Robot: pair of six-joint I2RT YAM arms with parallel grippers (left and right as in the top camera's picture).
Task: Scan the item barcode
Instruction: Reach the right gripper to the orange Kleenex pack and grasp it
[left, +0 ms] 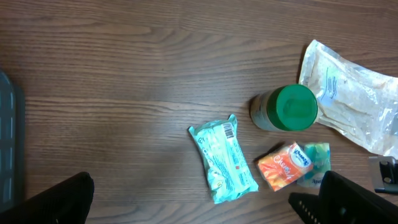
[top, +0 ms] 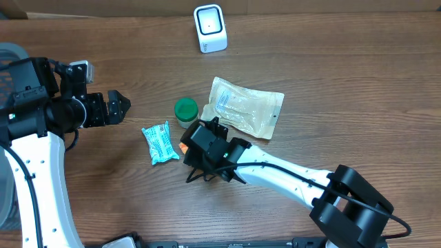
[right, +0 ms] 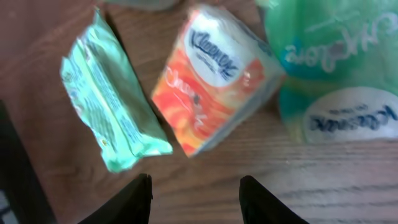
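A white barcode scanner (top: 210,27) stands at the table's far edge. A teal packet (left: 224,163) lies flat with a barcode (left: 229,129) showing at its upper end. To its right lie an orange Kleenex pack (right: 211,81) and a teal Kleenex pack (right: 336,68). My right gripper (right: 196,202) hovers just short of the orange pack, open, with bare wood between its fingers. In the overhead view the right gripper (top: 195,141) covers most of that pack. My left gripper (top: 117,107) is wide open and holds nothing, left of the teal packet (top: 160,142).
A green-lidded jar (top: 186,109) stands just behind the tissue packs. A clear plastic bag (top: 247,105) lies to its right. A grey bin (top: 7,55) sits at the table's left edge. The right arm stretches in from the lower right.
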